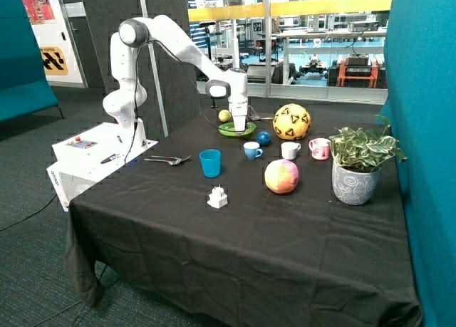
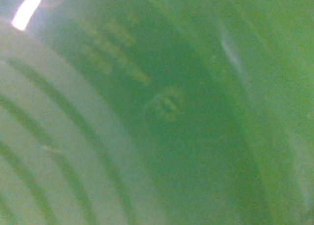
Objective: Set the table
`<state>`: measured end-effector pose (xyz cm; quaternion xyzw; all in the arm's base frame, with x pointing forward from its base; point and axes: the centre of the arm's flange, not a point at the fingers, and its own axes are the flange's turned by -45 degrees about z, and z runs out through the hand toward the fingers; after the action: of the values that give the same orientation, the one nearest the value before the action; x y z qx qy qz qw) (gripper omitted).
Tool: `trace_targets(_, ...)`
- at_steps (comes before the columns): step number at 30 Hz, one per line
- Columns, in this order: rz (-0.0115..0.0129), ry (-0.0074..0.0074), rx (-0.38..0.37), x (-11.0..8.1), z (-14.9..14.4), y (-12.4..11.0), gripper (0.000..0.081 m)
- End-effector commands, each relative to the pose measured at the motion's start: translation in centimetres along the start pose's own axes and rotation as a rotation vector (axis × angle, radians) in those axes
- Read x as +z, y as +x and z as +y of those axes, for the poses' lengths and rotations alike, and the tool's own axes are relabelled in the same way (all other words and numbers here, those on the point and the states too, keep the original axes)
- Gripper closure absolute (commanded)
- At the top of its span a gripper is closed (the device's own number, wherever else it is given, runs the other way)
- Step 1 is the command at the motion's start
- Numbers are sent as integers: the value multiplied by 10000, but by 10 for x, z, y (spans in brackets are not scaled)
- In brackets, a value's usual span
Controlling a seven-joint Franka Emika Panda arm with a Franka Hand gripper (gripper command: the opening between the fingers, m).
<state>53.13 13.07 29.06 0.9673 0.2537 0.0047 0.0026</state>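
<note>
I see the jaws (image 1: 240, 125) lowered onto the shallow, ridged green plastic plate (image 1: 237, 130) at the far side of the creased black-clothed table (image 1: 235, 234); I cannot tell their spread.

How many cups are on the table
4: a blue cup near the cutlery, a small blue-rimmed cup, a white cup beside it, a pink cup next to the plant.
</note>
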Motion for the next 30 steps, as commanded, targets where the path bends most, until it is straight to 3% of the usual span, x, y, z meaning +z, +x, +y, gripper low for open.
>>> trace_targets(1,-78,73,13,-23,7,7,808)
trace_targets(30,-80,71,599,-64,25,-18,808)
